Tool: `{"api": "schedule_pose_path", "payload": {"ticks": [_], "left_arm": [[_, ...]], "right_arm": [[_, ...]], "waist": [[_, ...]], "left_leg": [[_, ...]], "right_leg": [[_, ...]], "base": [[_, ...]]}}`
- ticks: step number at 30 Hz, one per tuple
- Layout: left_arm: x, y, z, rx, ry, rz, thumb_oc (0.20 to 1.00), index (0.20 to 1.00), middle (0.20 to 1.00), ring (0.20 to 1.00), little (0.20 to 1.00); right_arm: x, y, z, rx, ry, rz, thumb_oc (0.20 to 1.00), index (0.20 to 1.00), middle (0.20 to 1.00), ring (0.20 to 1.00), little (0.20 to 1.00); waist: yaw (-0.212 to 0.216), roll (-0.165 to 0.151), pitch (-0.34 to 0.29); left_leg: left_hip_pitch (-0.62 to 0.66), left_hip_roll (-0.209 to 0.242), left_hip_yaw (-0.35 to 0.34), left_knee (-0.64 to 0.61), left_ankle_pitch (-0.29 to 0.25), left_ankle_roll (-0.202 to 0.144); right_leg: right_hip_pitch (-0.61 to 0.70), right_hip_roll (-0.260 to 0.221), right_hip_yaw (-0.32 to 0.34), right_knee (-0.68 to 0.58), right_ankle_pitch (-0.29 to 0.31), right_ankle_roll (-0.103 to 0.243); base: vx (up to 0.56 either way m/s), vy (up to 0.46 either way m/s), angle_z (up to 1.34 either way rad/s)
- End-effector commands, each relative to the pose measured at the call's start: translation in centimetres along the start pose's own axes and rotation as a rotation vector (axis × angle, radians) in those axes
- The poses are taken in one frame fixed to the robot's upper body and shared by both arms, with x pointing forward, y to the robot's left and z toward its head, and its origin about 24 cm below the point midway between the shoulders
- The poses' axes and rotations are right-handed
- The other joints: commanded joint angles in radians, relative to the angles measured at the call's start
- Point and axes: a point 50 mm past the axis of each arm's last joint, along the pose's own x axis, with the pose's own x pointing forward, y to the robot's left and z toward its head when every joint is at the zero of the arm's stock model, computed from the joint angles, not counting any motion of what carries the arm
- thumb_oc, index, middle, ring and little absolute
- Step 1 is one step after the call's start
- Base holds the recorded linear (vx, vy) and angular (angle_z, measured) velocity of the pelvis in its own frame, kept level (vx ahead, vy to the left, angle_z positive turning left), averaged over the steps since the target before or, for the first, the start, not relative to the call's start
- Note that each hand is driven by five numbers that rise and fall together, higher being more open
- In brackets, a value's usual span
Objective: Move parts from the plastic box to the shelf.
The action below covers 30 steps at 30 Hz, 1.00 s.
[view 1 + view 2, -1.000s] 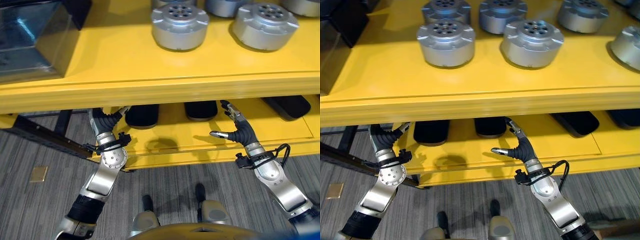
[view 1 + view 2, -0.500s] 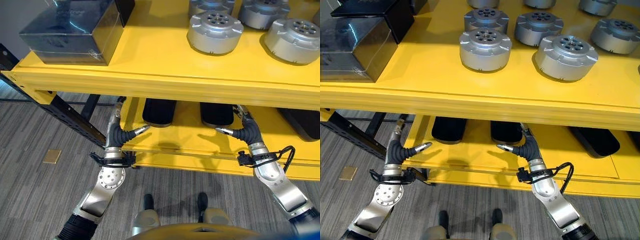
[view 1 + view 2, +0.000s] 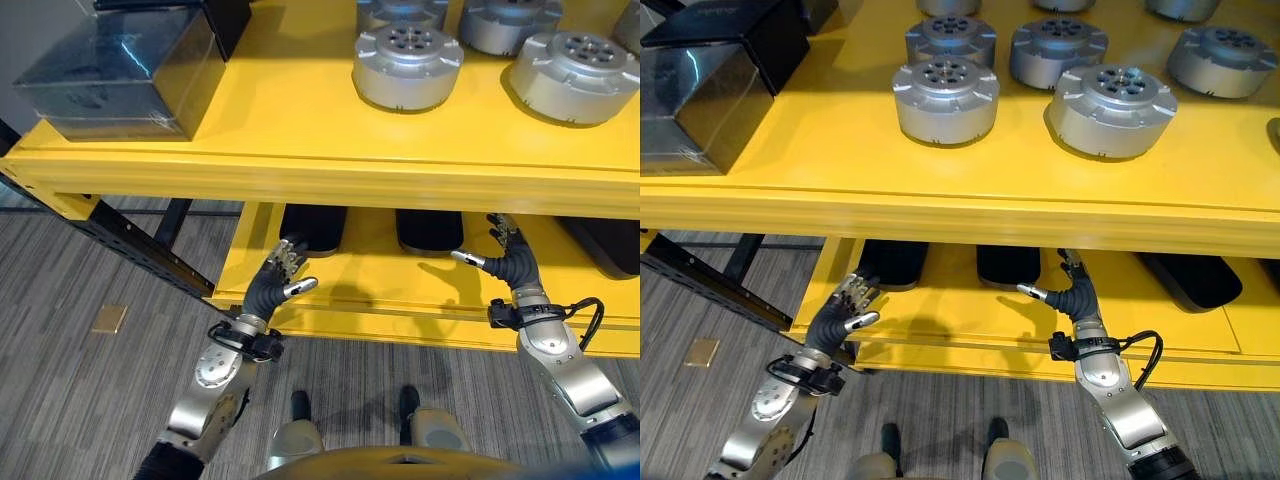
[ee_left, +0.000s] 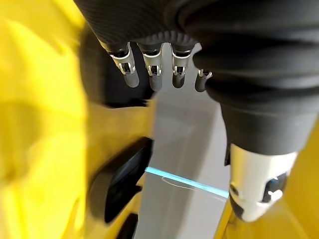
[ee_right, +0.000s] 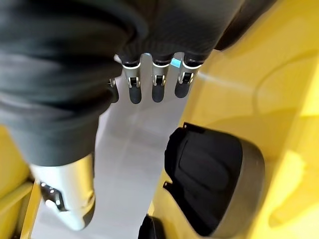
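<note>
While both hands hang empty before the lower shelf (image 3: 350, 290), left hand (image 3: 275, 285) and right hand (image 3: 505, 262) with relaxed fingers, silver parts (image 3: 408, 66) sit above them on the upper shelf (image 3: 300, 170).

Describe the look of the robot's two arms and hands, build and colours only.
Both arms are silver-grey metal with a round disc joint below the wrist and a dark sleeve further down. The left hand and the right hand each wear a dark ribbed cover over the wrist and back, from which slim silver fingers with dark tips and a separate thumb emerge. A black clamp rings each wrist.
</note>
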Motion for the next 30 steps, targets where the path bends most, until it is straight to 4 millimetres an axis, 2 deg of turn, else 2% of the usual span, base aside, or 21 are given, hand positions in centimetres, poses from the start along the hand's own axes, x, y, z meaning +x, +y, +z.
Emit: {"api": "schedule_pose_path", "payload": {"ticks": [1, 5, 6, 7, 8, 11, 13, 14, 16, 17, 18, 19, 21, 23, 25, 27, 28, 30], "left_arm": [[0.8, -0.9, 3.4, 0.023, -0.172, -0.157, 1.0, 1.0, 1.0, 1.0, 1.0], [0.9, -0.8, 4.1, 0.051, -0.195, -0.135, 1.0, 1.0, 1.0, 1.0, 1.0], [0.7, -0.9, 4.2, 0.033, -0.194, -0.144, 1.0, 1.0, 1.0, 1.0, 1.0], [0.5, -0.9, 4.3, 0.025, -0.192, -0.151, 1.0, 1.0, 1.0, 1.0, 1.0], [0.3, -1.2, 4.3, 0.02, -0.186, -0.167, 1.0, 1.0, 1.0, 1.0, 1.0], [0.0, -1.6, 4.2, 0.011, -0.174, -0.206, 1.0, 1.0, 1.0, 1.0, 1.0], [0.0, -1.9, 4.2, 0.026, -0.168, -0.225, 1.0, 1.0, 1.0, 1.0, 1.0], [0.0, -2.0, 4.1, 0.022, -0.165, -0.243, 1.0, 1.0, 1.0, 1.0, 1.0], [-0.1, -2.2, 3.9, 0.028, -0.16, -0.262, 1.0, 1.0, 1.0, 1.0, 1.0], [-0.1, -3.1, 3.4, -0.008, -0.116, -0.384, 1.0, 1.0, 1.0, 1.0, 1.0], [-0.1, -3.2, 3.4, -0.014, -0.113, -0.399, 1.0, 1.0, 1.0, 1.0, 1.0], [-0.1, -3.8, 2.7, -0.071, -0.057, -0.499, 1.0, 1.0, 1.0, 1.0, 1.0], [-0.4, -4.7, 2.4, -0.107, -0.047, -0.606, 1.0, 1.0, 1.0, 1.0, 1.0], [-0.3, -4.9, 2.1, -0.153, -0.033, -0.639, 1.0, 1.0, 1.0, 1.0, 1.0], [-0.1, -4.6, 2.1, -0.106, -0.037, -0.632, 1.0, 1.0, 1.0, 1.0, 1.0], [0.0, -4.4, 2.1, -0.084, -0.028, -0.646, 1.0, 1.0, 1.0, 1.0, 1.0], [0.1, -4.3, 2.1, -0.084, -0.024, -0.651, 1.0, 1.0, 1.0, 1.0, 1.0], [-0.4, -4.0, 1.9, -0.093, -0.003, -0.696, 1.0, 1.0, 1.0, 1.0, 1.0]], "right_arm": [[0.4, -1.2, 3.0, 0.028, -0.157, -0.037, 1.0, 1.0, 1.0, 1.0, 1.0], [-0.4, -1.1, 2.4, 0.006, -0.147, -0.03, 1.0, 1.0, 1.0, 1.0, 1.0], [-0.8, -1.1, 2.2, -0.002, -0.142, -0.034, 1.0, 1.0, 1.0, 1.0, 1.0], [-0.9, -1.1, 2.2, 0.003, -0.134, -0.031, 1.0, 1.0, 1.0, 1.0, 1.0], [-1.2, -1.1, 1.9, 0.001, -0.126, -0.019, 1.0, 1.0, 1.0, 1.0, 1.0], [-1.7, -1.2, 2.3, -0.04, -0.181, 0.004, 1.0, 1.0, 1.0, 1.0, 1.0], [-2.0, -1.2, 2.6, -0.039, -0.201, 0.015, 1.0, 1.0, 1.0, 1.0, 1.0], [-2.1, -1.3, 2.6, -0.029, -0.19, 0.023, 1.0, 1.0, 1.0, 1.0, 1.0], [-1.8, -1.0, 2.4, 0.006, -0.165, 0.045, 1.0, 1.0, 1.0, 1.0, 1.0], [-1.7, -0.7, 2.6, 0.028, -0.176, 0.056, 1.0, 1.0, 1.0, 1.0, 1.0], [-1.7, -0.7, 2.6, 0.029, -0.178, 0.057, 1.0, 1.0, 1.0, 1.0, 1.0], [-1.7, -0.7, 2.7, 0.031, -0.182, 0.069, 1.0, 1.0, 1.0, 1.0, 1.0], [-1.2, -0.6, 2.5, 0.034, -0.171, 0.092, 1.0, 1.0, 1.0, 1.0, 1.0], [-0.9, -0.4, 2.6, 0.037, -0.179, 0.119, 1.0, 1.0, 1.0, 1.0, 1.0], [-0.5, -0.1, 2.8, 0.03, -0.194, 0.165, 1.0, 1.0, 1.0, 1.0, 1.0], [-0.4, 0.0, 2.8, 0.023, -0.194, 0.185, 1.0, 1.0, 1.0, 1.0, 1.0], [-0.4, -0.1, 2.6, 0.018, -0.191, 0.188, 1.0, 1.0, 1.0, 1.0, 1.0], [-1.0, -0.6, 2.2, 0.003, -0.178, 0.158, 1.0, 1.0, 1.0, 1.0, 1.0]], "waist": [[-0.02, -0.026, 0.008], [-0.038, -0.04, 0.0], [-0.043, -0.05, -0.006], [-0.044, -0.054, -0.012], [-0.043, -0.064, -0.023], [-0.043, -0.074, -0.04], [-0.045, -0.079, -0.048], [-0.049, -0.08, -0.053], [-0.05, -0.079, -0.059], [-0.048, -0.082, -0.065], [-0.047, -0.082, -0.065], [-0.048, -0.082, -0.067], [-0.053, -0.08, -0.066], [-0.055, -0.08, -0.062], [-0.045, -0.08, -0.056], [-0.04, -0.083, -0.053], [-0.042, -0.083, -0.048], [-0.065, -0.083, -0.054]], "left_leg": [[-0.034, -0.013, 0.029, 0.088, -0.013, -0.014], [-0.024, -0.097, 0.045, 0.162, -0.091, 0.027], [-0.011, -0.133, 0.058, 0.191, -0.134, 0.047], [-0.009, -0.152, 0.064, 0.206, -0.15, 0.057], [-0.017, -0.201, 0.064, 0.274, -0.176, 0.073], [-0.035, -0.266, 0.056, 0.36, -0.197, 0.089], [-0.039, -0.281, 0.048, 0.371, -0.194, 0.089], [-0.018, -0.287, 0.054, 0.334, -0.225, 0.103], [0.019, -0.297, 0.022, 0.255, -0.229, 0.125], [0.036, -0.315, -0.012, 0.189, -0.227, 0.138], [0.039, -0.316, -0.014, 0.179, -0.224, 0.139], [0.047, -0.321, -0.026, 0.147, -0.216, 0.142], [0.061, -0.322, -0.028, 0.109, -0.203, 0.146], [0.074, -0.317, -0.005, 0.082, -0.195, 0.147], [0.087, -0.303, 0.051, 0.057, -0.189, 0.145], [0.089, -0.292, 0.072, 0.05, -0.187, 0.15], [0.094, -0.288, 0.069, 0.05, -0.188, 0.157], [0.089, -0.263, 0.056, 0.058, -0.182, 0.176]], "right_leg": [[0.116, -0.001, -0.102, -0.02, -0.041, -0.005], [0.14, 0.008, -0.073, -0.067, -0.009, -0.001], [0.153, 0.013, -0.057, -0.091, 0.002, 0.003], [0.156, 0.016, -0.047, -0.107, 0.013, 0.004], [0.17, 0.027, -0.027, -0.138, 0.028, 0.003], [0.173, 0.043, -0.007, -0.159, 0.045, 0.007], [0.166, 0.05, 0.0, -0.16, 0.053, 0.012], [0.159, 0.052, -0.005, -0.154, 0.05, 0.017], [0.136, 0.063, 0.026, -0.14, 0.063, 0.031], [0.123, 0.078, 0.048, -0.153, 0.086, 0.042], [0.121, 0.08, 0.05, -0.155, 0.088, 0.044], [0.109, 0.089, 0.054, -0.159, 0.098, 0.049], [0.083, 0.101, 0.05, -0.149, 0.106, 0.055], [0.054, 0.101, 0.013, -0.119, 0.116, 0.063], [0.022, 0.069, -0.08, -0.064, 0.135, 0.085], [0.014, 0.042, -0.099, -0.04, 0.143, 0.095], [0.013, 0.026, -0.081, -0.023, 0.146, 0.104], [0.06, -0.051, 0.037, -0.03, 0.175, 0.131]], "base": [[-0.03, -0.055, 0.2], [0.01, -0.046, 0.43], [0.02, -0.033, 0.18], [0.02, -0.032, 0.06], [0.0, -0.028, 0.09], [-0.02, 0.007, 0.0], [-0.05, 0.061, -0.2], [-0.04, 0.118, -0.05], [-0.05, 0.229, -0.01], [-0.08, 0.219, -0.15], [-0.09, 0.162, -0.19], [-0.07, 0.104, -0.11], [-0.09, 0.147, -0.17], [-0.11, 0.145, -0.35], [-0.12, 0.111, -0.61], [-0.11, 0.024, -1.18], [-0.14, -0.053, -1.11], [-0.11, -0.187, -0.15]]}}
